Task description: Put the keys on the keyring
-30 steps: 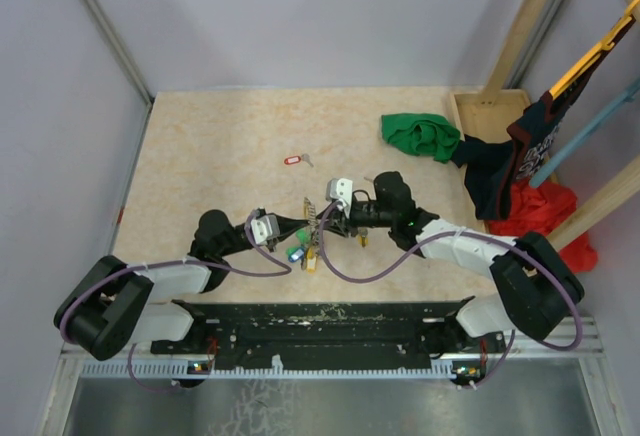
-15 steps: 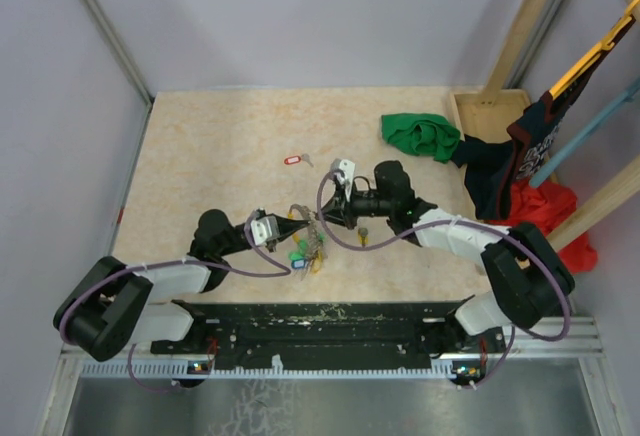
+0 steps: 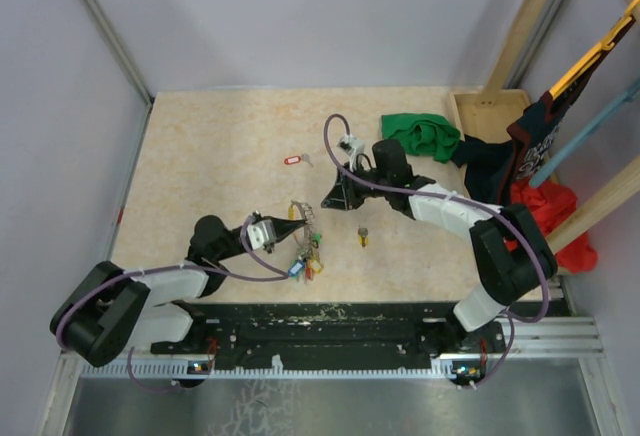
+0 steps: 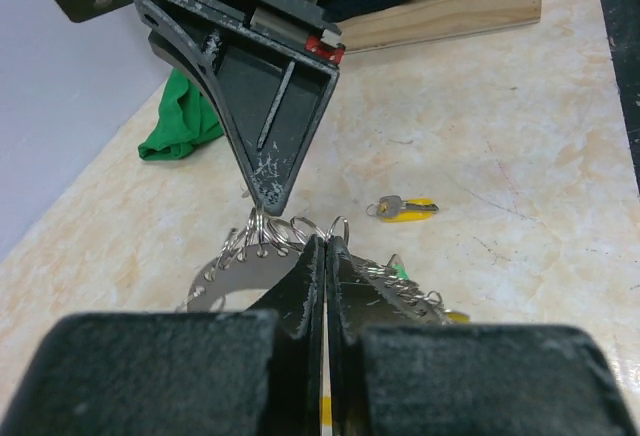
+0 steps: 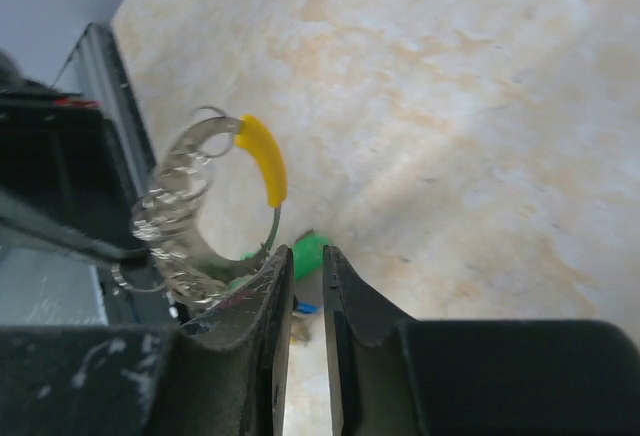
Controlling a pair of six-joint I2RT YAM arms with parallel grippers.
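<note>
My left gripper [image 3: 290,226] is shut on the keyring [image 3: 304,224], a grey metal ring with small rings and blue, green and yellow tags hanging toward the near edge. In the left wrist view my jaws [image 4: 326,246] clamp the ring's flat edge [image 4: 235,281]. My right gripper [image 3: 331,200] hovers just beyond the ring, jaws a narrow gap apart with nothing between them [image 5: 307,266]. Its view shows the ring [image 5: 190,211] and yellow tag [image 5: 263,159]. A loose silver key with a yellow tag [image 3: 364,237] lies on the table to the right, also seen from the left wrist [image 4: 404,208].
A key with a red oblong tag [image 3: 293,160] lies farther back. A green cloth [image 3: 420,136] and a wooden tray [image 3: 487,116] with dark and red clothes sit at the back right. Wooden posts stand at the right edge.
My right gripper has drawn back from the keyring, a little toward the far side. My left gripper stays shut on the ring. The loose key stays on the table.
</note>
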